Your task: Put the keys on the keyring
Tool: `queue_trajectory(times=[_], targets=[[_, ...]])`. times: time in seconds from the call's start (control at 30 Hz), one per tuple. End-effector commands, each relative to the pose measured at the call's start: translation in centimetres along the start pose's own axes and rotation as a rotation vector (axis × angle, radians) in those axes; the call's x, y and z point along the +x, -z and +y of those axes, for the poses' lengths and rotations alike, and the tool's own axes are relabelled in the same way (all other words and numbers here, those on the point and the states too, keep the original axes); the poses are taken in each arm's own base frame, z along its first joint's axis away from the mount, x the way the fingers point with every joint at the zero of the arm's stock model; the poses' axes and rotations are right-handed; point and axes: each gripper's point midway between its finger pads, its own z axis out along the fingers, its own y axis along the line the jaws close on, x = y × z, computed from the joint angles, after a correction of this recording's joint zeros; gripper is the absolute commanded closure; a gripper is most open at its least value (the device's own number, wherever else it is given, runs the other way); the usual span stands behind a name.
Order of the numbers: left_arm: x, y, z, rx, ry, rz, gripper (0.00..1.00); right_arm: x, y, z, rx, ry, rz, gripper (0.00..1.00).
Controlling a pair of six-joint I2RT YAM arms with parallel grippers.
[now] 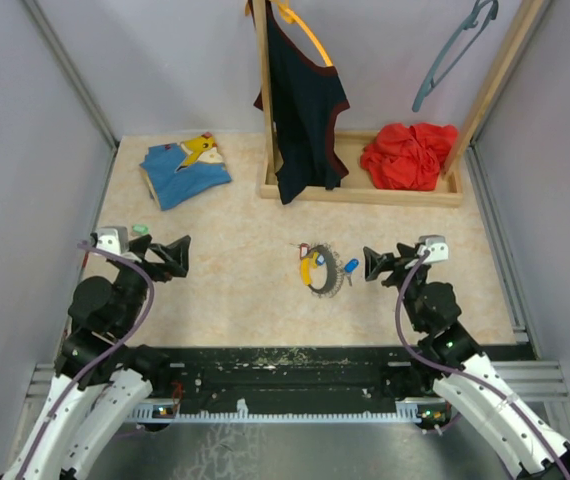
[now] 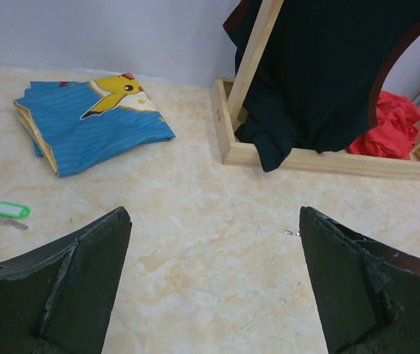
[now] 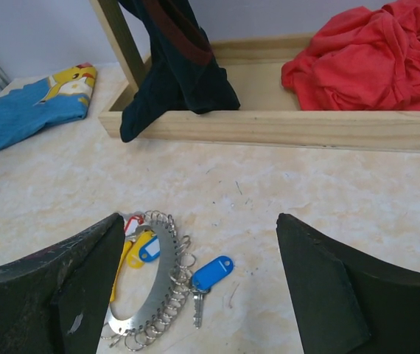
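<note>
- You are looking down on a pale marbled desk [image 1: 245,300] with two robot arms at the bottom edge of the top view.
- The left end effector [image 1: 170,257] sits at centre left of that view, released, its dark fingers [image 2: 85,280] spread wide with only bare desk between them.
- The right end effector [image 1: 375,265] sits at centre right, also released, jaws wide and holding nothing.
- The keyring [image 1: 317,272] lies flat near the middle of the top view, just left of the right end effector.
- In the right wrist view it fills the lower left: a grey metal ring [image 3: 158,287] edged with small loops, with a yellow tag [image 3: 125,254] and a small red piece [image 3: 133,221] at its left side.
- The blue key [image 3: 211,274] lies on the desk just right of the keyring, not threaded on.
- The green key [image 2: 9,211] lies alone at the far left of the left wrist view, well apart from the keyring.
- A folded blue cloth [image 1: 185,165] with a yellow cartoon lies upper left.
- A wooden rack [image 1: 365,190] at upper centre carries a dark garment [image 1: 305,110] and a red cloth [image 1: 410,155].
</note>
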Motion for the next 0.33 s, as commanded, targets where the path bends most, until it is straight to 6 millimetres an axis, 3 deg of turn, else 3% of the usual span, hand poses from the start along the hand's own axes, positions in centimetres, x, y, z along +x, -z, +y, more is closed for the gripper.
queue_trajectory(times=[0.0,0.3], targets=[[0.13,0.13,0.24,0.005,-0.048,-0.006,0.0,-1.34,-0.15,0.12,-0.002,-0.013,-0.056,0.16],[0.17,0.26,0.47,0.003,-0.048,-0.009,0.0,-1.15,-0.18,0.3,-0.01,-0.013,-0.043,0.15]])
